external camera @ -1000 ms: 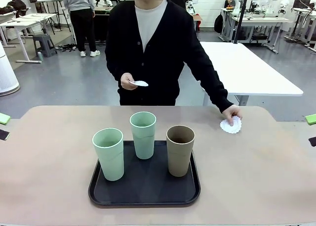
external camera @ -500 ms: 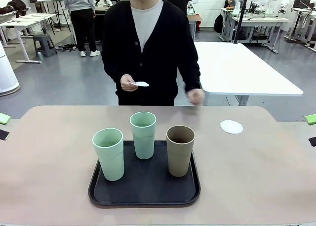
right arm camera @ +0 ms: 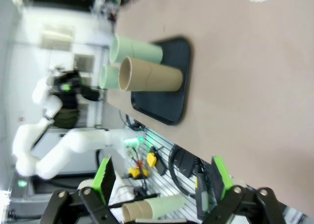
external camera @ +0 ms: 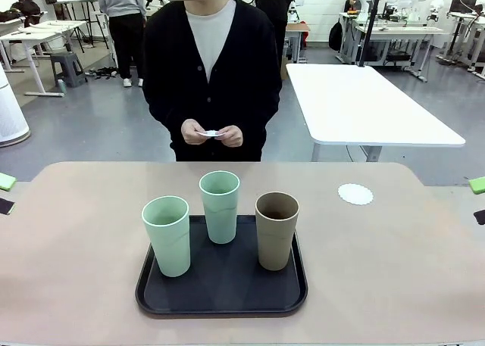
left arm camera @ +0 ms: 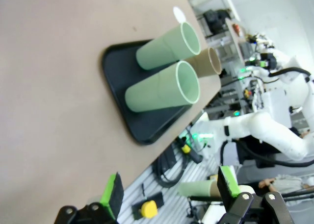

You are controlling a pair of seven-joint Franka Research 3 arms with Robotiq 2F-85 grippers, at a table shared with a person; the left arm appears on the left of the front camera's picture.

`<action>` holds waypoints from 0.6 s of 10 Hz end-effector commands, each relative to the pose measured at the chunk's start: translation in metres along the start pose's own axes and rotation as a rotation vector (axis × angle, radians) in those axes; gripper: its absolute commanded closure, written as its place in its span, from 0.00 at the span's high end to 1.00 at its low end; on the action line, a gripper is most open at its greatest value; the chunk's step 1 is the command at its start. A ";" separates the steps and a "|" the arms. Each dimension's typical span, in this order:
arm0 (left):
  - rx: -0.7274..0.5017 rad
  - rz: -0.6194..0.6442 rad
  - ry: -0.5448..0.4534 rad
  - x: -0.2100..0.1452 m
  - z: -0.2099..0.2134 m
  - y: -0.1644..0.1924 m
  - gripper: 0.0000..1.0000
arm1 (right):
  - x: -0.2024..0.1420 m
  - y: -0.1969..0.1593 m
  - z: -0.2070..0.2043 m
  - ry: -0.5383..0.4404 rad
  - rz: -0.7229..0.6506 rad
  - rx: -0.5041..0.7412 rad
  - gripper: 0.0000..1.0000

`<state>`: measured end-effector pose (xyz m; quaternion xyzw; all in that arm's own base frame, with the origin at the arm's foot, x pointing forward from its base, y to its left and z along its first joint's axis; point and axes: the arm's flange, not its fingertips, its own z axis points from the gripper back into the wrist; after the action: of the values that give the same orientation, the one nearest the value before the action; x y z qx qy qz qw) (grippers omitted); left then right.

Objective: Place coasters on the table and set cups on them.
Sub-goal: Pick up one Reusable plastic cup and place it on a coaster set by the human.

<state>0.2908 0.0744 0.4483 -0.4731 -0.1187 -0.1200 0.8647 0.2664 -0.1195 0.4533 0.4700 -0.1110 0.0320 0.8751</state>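
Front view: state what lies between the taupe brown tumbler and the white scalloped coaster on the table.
In the front view, only the black tray's right rim and bare beige tabletop separate the taupe brown tumbler from the white scalloped coaster.

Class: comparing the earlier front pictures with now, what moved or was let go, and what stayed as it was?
The person's hand let go of the coaster on the table at its far right and drew back to the chest, joining the other hand on a held coaster. The laid coaster, cups and tray stayed put.
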 end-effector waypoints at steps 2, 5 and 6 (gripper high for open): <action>-0.012 -0.006 -0.003 0.002 -0.002 -0.001 1.00 | 0.062 0.042 -0.016 0.105 0.358 -0.184 1.00; -0.012 -0.006 -0.003 0.002 -0.002 -0.001 1.00 | 0.105 0.088 -0.086 0.316 0.711 -0.347 1.00; -0.012 -0.006 -0.003 0.002 -0.002 -0.001 1.00 | 0.107 0.095 -0.105 0.390 0.837 -0.340 1.00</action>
<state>0.2910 0.0737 0.4478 -0.4729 -0.1175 -0.1204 0.8649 0.3629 0.0216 0.5124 0.2406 -0.1166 0.3958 0.8786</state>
